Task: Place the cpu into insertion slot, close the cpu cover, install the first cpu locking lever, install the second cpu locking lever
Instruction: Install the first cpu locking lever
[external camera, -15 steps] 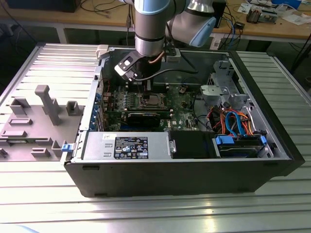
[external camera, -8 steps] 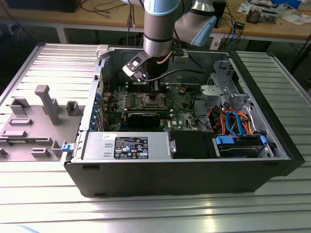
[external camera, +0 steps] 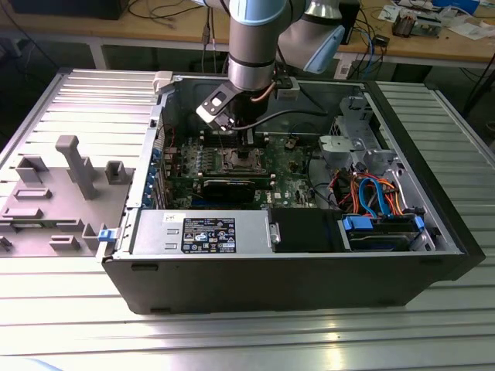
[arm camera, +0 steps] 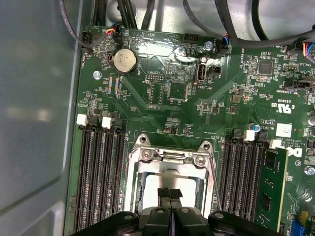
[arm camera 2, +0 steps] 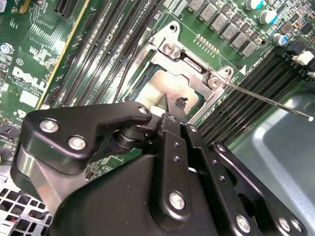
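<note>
The jaws are shut tight together with nothing between them. The gripper (arm camera: 170, 191) sits right over the insertion slot (arm camera: 170, 164) on the green board (arm camera: 162, 101). The cpu (arm camera 2: 158, 91) lies flat inside that slot.

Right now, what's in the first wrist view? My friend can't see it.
The gripper, fingers shut, hangs over the silver-rimmed slot on a green board. Long black memory slots lie on both sides of it.

insertion slot (arm camera: 147, 179) partly behind hand (arm camera: 170, 192), cropped
</note>
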Robot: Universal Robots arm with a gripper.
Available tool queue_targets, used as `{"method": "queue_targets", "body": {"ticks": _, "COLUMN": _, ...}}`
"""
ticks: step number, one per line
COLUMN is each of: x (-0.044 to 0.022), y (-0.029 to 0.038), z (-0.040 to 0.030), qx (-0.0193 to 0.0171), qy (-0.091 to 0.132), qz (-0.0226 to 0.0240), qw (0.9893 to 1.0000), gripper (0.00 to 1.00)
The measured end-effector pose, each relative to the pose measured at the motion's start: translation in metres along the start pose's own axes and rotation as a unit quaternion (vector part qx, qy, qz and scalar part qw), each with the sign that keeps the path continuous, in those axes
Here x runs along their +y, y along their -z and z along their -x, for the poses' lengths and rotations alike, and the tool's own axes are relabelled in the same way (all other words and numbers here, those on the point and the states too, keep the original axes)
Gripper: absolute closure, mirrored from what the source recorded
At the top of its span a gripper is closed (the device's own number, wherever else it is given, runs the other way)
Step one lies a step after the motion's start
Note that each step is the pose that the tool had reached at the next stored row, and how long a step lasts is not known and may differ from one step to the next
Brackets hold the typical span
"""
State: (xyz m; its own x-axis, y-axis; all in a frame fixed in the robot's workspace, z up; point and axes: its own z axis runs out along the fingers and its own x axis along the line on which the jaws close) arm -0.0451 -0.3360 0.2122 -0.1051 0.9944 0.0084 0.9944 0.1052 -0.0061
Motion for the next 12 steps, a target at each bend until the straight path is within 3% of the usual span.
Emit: {"method": "queue_targets", "body": {"ticks": 12, "x": -0.0001, "y": 0.0068, "z": 0.0, "qx": 0.0, "qy": 0.0, "qz": 0.0, "qw": 1.0, "gripper": 0.89}}
